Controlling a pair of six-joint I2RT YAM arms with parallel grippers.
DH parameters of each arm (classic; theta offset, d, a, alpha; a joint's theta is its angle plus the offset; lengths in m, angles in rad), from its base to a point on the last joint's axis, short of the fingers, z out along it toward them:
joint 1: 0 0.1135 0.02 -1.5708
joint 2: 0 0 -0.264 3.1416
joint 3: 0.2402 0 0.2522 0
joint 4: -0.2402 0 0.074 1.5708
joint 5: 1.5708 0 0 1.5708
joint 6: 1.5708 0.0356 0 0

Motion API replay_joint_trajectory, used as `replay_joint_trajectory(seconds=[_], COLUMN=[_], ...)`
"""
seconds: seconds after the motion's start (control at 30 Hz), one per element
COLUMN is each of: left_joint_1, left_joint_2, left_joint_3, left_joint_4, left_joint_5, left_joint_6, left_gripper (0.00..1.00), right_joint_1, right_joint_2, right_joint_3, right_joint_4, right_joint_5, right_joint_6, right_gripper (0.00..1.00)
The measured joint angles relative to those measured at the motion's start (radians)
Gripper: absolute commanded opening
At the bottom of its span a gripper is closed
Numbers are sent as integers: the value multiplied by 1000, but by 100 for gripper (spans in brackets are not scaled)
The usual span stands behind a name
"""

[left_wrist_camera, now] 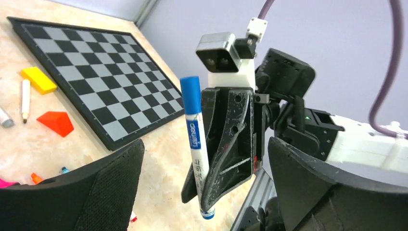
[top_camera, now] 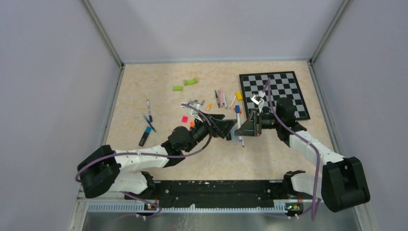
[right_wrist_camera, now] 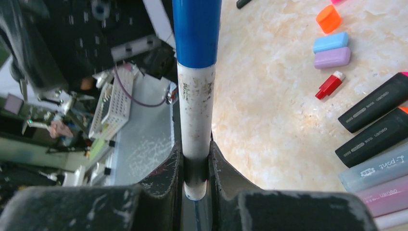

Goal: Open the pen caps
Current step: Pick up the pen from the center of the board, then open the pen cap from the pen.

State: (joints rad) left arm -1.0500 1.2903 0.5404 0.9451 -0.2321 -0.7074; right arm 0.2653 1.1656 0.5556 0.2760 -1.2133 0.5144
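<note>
Pen point(right_wrist_camera: 195, 110) — blue cap point(right_wrist_camera: 196, 29) top cut off by upper edge.

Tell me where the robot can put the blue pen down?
Bare table just ahead of the black rail; also the far-left corner beside the green pieces. Crowded: pens between those and the chessboard.

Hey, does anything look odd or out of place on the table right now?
Nothing spilled or broken. Loose caps lie scattered beside the pens, and the marker in the right gripper has a grimy, smudged barrel.
</note>
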Motion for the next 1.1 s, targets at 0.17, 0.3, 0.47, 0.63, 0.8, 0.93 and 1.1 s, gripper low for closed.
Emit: replay_joint_trajectory(seconds=[0.17, 0.3, 0.47, 0.63, 0.8, 0.93, 1.1], left_joint_1=[190, 306, 304, 287, 264, 253, 250], left_joint_2=[-56, -10, 105, 187, 228, 241, 242], left_joint_3=[-20, -19, 37, 108, 163, 192, 223], left_joint_4=[8, 44, 50, 51, 48, 30, 2], left_joint_5=[259, 435, 602, 679, 696, 688, 680], left_joint_6=[-95, -219, -294, -320, -319, -311, -284], left_gripper=[99, 98, 91, 79, 66, 58, 41], right_joint_1=[-1, -1, -1, -2, -2, -2, -2], right_joint_2=[-21, -22, -22, -22, -24, -23, -19], right_joint_3=[0, 0, 0, 0, 0, 0, 0], right_joint_4=[-102, -158, -179, -179, -177, -175, -173], right_joint_5=[-57, -76, -89, -93, -94, -94, -93], right_joint_6=[-157, -229, -261, -261, -257, -251, -249], right_gripper=[0, 0, 0, 0, 0, 0, 0])
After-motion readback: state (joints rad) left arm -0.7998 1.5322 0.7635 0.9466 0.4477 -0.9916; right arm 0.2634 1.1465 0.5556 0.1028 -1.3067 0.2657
